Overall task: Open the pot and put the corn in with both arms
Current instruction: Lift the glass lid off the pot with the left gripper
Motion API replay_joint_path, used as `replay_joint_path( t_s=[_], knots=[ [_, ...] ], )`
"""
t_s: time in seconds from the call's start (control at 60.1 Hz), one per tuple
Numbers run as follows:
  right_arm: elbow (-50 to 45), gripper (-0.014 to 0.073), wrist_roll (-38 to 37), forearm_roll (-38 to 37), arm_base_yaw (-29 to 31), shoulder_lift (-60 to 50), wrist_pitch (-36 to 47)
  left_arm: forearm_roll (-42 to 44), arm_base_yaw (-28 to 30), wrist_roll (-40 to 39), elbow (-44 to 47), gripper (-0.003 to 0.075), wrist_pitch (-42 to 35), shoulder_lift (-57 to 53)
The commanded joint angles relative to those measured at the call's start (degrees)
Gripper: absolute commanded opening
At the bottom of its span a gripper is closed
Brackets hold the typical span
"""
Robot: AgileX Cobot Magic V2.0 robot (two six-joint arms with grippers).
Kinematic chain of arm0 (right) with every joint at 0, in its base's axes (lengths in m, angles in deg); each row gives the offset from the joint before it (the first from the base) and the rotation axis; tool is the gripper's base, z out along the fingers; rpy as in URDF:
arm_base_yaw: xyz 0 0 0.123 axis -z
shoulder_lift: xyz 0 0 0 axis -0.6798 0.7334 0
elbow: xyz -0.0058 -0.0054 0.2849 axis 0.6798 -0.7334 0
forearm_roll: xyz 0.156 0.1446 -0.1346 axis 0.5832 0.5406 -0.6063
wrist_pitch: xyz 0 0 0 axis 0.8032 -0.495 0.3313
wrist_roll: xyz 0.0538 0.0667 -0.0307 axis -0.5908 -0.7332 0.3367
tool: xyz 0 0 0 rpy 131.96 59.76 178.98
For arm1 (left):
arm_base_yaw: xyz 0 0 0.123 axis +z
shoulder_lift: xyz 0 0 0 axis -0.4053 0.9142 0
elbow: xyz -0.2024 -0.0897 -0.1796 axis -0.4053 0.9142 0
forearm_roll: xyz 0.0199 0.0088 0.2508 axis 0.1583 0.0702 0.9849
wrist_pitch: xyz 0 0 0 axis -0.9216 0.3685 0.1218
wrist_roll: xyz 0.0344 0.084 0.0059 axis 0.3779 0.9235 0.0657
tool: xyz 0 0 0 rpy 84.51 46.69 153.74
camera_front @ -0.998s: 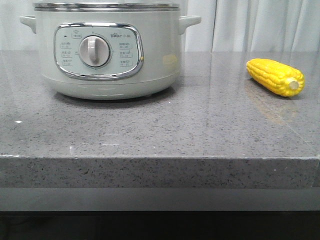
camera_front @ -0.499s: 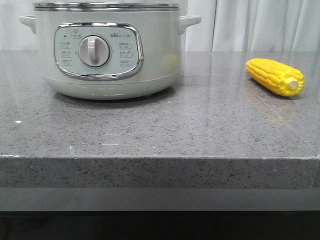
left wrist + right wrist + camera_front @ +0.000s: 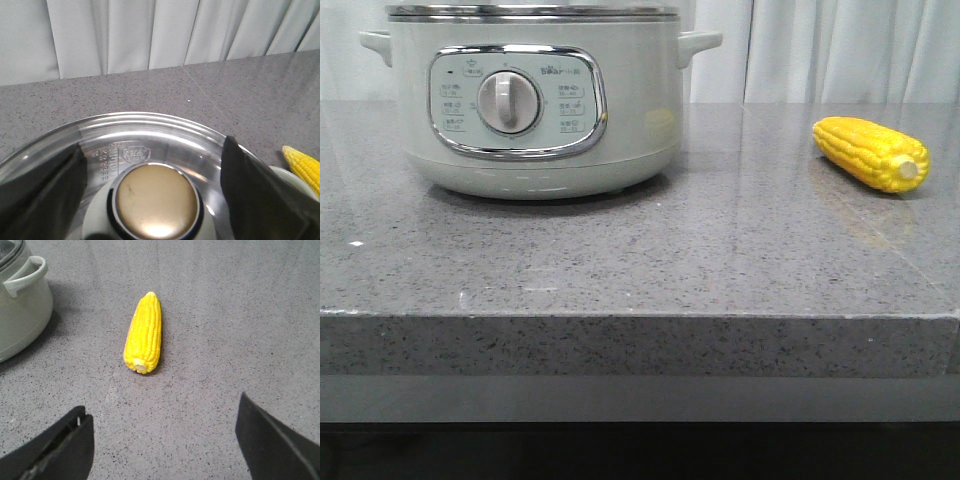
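Observation:
The pale mint-white pot [image 3: 535, 100] stands at the back left of the grey counter, its dial facing me. In the left wrist view its glass lid [image 3: 150, 135] is on, with a round gold knob [image 3: 156, 202]. My left gripper [image 3: 152, 192] is open, its fingers on either side of the knob without touching it. The yellow corn [image 3: 871, 153] lies on the counter to the right of the pot. It also shows in the right wrist view [image 3: 144, 333]. My right gripper [image 3: 162, 440] is open and empty above the counter, short of the corn's stub end.
White curtains [image 3: 840, 50] hang behind the counter. The grey speckled counter [image 3: 640, 260] has its front edge near me. One pot handle [image 3: 25, 276] shows at the edge of the right wrist view. No arm shows in the front view.

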Motion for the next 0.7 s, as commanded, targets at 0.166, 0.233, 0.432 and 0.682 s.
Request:
replay_joint_path(
  t_s=[0.166,0.233,0.432,0.682],
  knots=[
    [1.95,0.0594,0.38,-0.22,0.42,0.51,4.18,-0.72,-0.45,0.09,-2.26,0.0545,-6.21,-0.41],
    [1.95,0.0594,0.38,-0.22,0.42,0.51,4.18,-0.72,-0.45,0.09,-2.26,0.0545,-6.21,-0.14],
    [1.95,0.0594,0.38,-0.22,0.42,0.51,4.18,-0.72,-0.45,0.09,-2.26,0.0425,-5.74,0.21],
    [1.95,0.0594,0.38,-0.22,0.42,0.51,4.18,-0.72,-0.45,0.09,-2.26,0.0232,-6.12,0.21]
  ],
)
